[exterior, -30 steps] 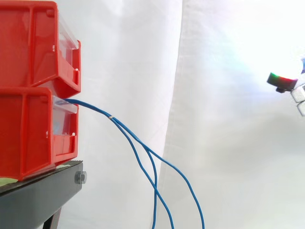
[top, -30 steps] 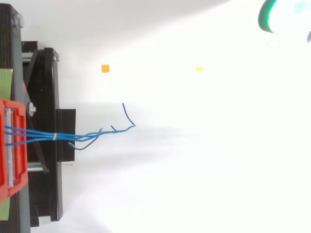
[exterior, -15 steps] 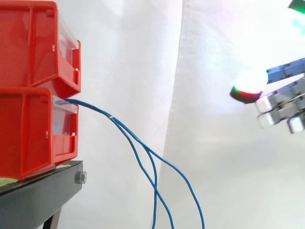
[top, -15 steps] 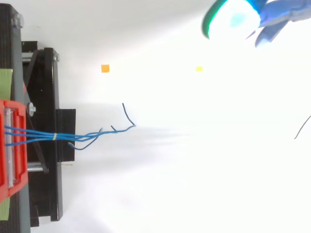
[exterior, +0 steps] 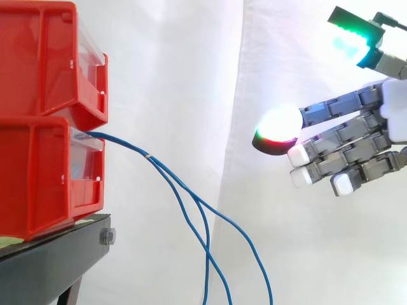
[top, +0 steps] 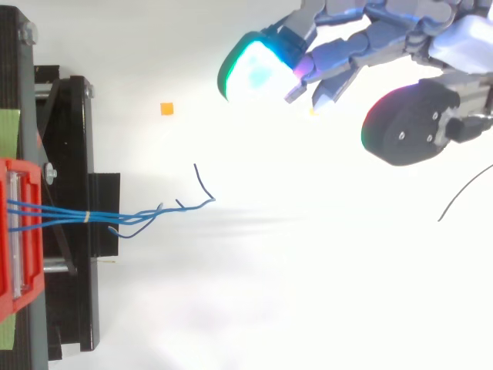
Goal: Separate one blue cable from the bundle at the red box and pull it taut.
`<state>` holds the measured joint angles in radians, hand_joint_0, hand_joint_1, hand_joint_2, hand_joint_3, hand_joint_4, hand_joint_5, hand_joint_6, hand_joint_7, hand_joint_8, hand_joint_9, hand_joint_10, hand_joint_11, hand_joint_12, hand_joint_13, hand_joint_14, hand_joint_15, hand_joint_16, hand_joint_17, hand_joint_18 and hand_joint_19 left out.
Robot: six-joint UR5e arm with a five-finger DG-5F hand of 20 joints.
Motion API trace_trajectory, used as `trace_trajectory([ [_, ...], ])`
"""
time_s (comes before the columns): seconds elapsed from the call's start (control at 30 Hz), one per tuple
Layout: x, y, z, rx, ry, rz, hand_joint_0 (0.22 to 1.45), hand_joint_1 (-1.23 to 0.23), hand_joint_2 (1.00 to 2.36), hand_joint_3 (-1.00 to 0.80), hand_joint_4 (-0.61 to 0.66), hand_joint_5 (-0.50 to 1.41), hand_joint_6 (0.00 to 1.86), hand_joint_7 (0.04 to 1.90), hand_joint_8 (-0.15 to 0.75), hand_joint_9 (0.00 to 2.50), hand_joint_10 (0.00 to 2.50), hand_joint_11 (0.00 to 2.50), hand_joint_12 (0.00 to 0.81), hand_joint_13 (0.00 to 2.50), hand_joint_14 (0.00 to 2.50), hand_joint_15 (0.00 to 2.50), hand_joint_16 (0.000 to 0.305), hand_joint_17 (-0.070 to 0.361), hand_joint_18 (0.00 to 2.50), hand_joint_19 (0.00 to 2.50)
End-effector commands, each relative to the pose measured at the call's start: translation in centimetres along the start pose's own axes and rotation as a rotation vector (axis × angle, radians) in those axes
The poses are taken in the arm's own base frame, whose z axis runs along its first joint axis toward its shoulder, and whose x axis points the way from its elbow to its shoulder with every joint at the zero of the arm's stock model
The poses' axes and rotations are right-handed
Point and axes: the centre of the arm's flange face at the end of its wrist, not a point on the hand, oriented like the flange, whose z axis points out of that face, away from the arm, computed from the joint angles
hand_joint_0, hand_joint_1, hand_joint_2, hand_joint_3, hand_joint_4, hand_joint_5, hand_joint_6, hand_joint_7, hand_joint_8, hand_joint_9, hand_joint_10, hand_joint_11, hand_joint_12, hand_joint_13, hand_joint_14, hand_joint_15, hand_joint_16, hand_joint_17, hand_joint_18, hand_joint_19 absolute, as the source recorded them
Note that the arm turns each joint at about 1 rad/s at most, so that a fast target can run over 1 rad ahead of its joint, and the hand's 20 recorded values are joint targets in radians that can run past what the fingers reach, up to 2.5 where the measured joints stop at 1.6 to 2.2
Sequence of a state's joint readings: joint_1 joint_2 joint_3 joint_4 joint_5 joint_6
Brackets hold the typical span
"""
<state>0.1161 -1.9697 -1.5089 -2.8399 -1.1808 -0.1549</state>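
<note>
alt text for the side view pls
The robot hand hovers at the right, fingers straight and open, apart from the blue cables drooping from the lower red bin of two stacked on a black stand, before a white curtain.

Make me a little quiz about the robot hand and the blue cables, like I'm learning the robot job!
1. True or false: the robot hand is holding one of the blue cables.
2. Pick one. The blue cables come out of: A) the upper red bin, B) the lower red bin, C) the black stand.
3. One word: do the blue cables hang slack or taut?

Key: 1 false, the robot hand is open and well apart from the cables. 2 B. 3 slack, they droop down in curves.
</note>
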Motion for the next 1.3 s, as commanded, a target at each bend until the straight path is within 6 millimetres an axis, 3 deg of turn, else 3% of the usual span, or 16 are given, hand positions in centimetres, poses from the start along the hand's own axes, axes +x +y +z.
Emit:
trace_trajectory([
  [0.0,1.4,-1.4,0.7,0.007,0.008,-0.007,0.54,-0.53,1.00,-0.50,0.22,-0.19,0.50,0.85,0.313,0.64,0.01,0.43,0.394,0.55,0.01,0.35,0.053,0.119,0.58,0.71],
  [0.23,2.5,-2.1,2.2,-0.004,0.014,0.005,0.54,-0.53,1.00,-0.50,0.22,-0.19,0.50,0.84,0.314,0.64,0.01,0.43,0.394,0.56,0.01,0.35,0.053,0.118,0.58,0.72],
  [0.27,2.9,-3.1,2.7,0.006,0.013,0.005,0.54,-0.53,1.00,-0.50,0.23,-0.19,0.50,0.85,0.316,0.64,0.01,0.44,0.395,0.56,0.01,0.35,0.053,0.118,0.58,0.72],
  [0.43,3.8,-4.1,3.8,0.008,0.018,0.014,0.54,-0.52,1.00,-0.50,0.22,-0.18,0.50,0.84,0.315,0.65,0.01,0.44,0.396,0.57,0.01,0.35,0.053,0.118,0.59,0.72],
  [0.73,4.4,-3.6,4.2,-0.024,0.008,0.001,0.54,-0.53,1.00,-0.50,0.23,-0.18,0.50,0.85,0.318,0.66,0.01,0.44,0.397,0.59,0.01,0.37,0.052,0.118,0.59,0.72],
  [0.77,4.7,-4.7,4.5,-0.015,0.009,0.000,0.55,-0.53,1.00,-0.50,0.23,-0.18,0.50,0.85,0.320,0.66,0.01,0.44,0.399,0.59,0.01,0.36,0.052,0.118,0.59,0.72],
  [0.83,4.9,-4.9,5.0,-0.019,0.009,0.013,0.54,-0.53,1.00,-0.50,0.23,-0.18,0.50,0.85,0.317,0.66,0.01,0.44,0.398,0.60,0.01,0.36,0.052,0.118,0.60,0.71],
  [0.87,5.3,-6.2,5.5,-0.007,0.012,0.018,0.55,-0.53,1.00,-0.50,0.23,-0.18,0.50,0.85,0.320,0.66,0.01,0.44,0.397,0.60,0.01,0.37,0.052,0.118,0.60,0.72],
  [0.93,5.7,-6.5,6.2,-0.007,0.014,0.036,0.55,-0.53,1.00,-0.50,0.23,-0.18,0.50,0.85,0.318,0.66,0.01,0.44,0.394,0.60,0.02,0.37,0.052,0.118,0.60,0.72],
  [1.17,7.6,-9.7,10.1,-0.009,0.060,0.114,0.55,-0.53,1.00,-0.50,0.23,-0.18,0.50,0.85,0.319,0.66,0.02,0.43,0.395,0.61,0.01,0.37,0.052,0.118,0.60,0.72],
  [1.27,7.8,-9.5,10.6,-0.015,0.067,0.130,0.55,-0.53,1.00,-0.50,0.23,-0.18,0.50,0.85,0.320,0.66,0.01,0.44,0.394,0.61,0.01,0.38,0.052,0.118,0.60,0.72],
])
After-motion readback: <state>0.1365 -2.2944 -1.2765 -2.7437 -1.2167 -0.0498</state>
